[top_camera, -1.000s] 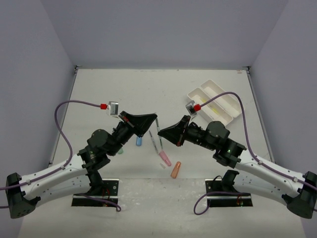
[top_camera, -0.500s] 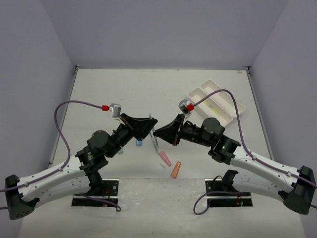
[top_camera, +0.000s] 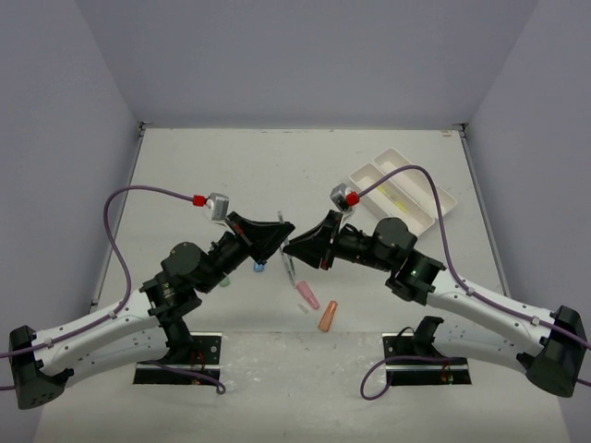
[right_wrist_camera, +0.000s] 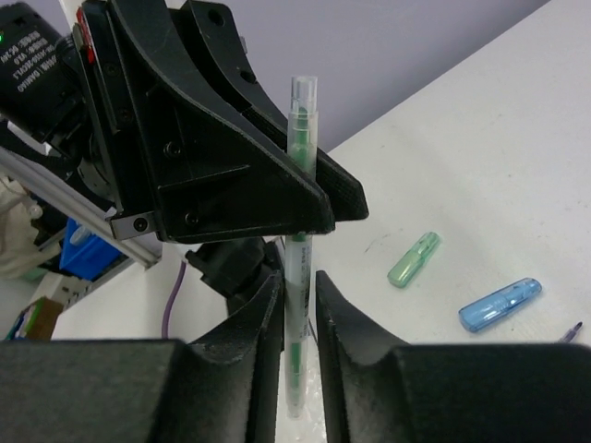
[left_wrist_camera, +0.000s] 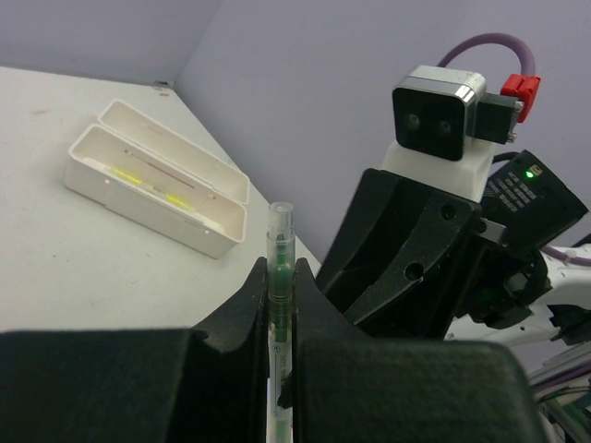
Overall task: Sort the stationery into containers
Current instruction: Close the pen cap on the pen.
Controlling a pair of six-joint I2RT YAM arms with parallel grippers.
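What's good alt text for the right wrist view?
A clear pen with green ink stands upright, clamped in the left gripper, its lower part between the slightly parted fingers of the right gripper. Behind, on the white table, lie a stubby green piece and a stubby blue piece.

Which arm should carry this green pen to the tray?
Right, probably: the white tray lies on its side, and the right gripper flanks the green pen, which the left gripper clamps.
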